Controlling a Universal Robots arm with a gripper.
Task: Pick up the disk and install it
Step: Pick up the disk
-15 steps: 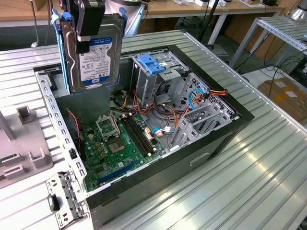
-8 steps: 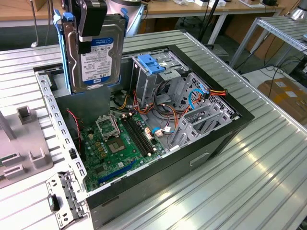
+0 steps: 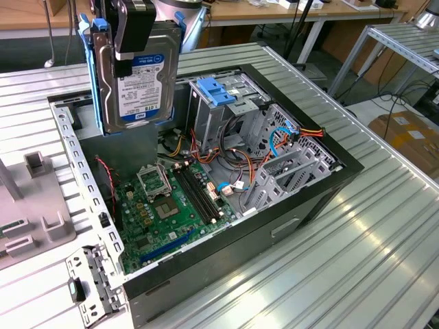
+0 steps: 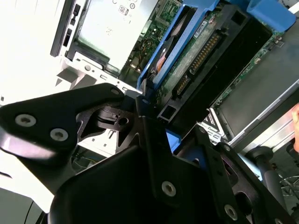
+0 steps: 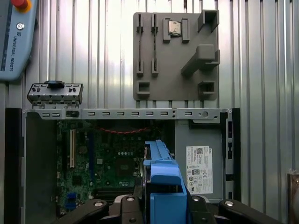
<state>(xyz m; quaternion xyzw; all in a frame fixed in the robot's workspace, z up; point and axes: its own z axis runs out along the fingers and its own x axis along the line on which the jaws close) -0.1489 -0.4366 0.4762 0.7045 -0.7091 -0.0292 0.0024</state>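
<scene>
Exterior view: an open computer case (image 3: 68, 147) lies on its side on a ribbed metal table (image 3: 329, 240). Inside it a green motherboard (image 3: 164, 205) fills the floor toward seven o'clock. A metal drive cage (image 3: 226, 103) stands toward one o'clock with a light-blue bracket (image 3: 214, 90) on top. Orange, red and blue cables (image 3: 274, 147) tangle at three o'clock, between the cage and the board. In the first wrist view, a grey power-supply box (image 5: 198, 158) with a white sticker sits in a corner of the case next to the motherboard.

Outside the case, a grey fixture plate (image 3: 34, 226) rests on the table at nine o'clock. In the first wrist view a teach pendant (image 5: 14, 42) lies on the table beyond the case.

The disk (image 3: 140, 79) hangs upright above the case's eleven o'clock corner, label facing the camera and blue carrier frame along its edges, clear of the cage and cables. The gripper (image 3: 127, 62) is clamped on it from above, one black finger (image 3: 134, 34) pressed across the label. In the second wrist view the drive's connector edge faces the camera.
</scene>
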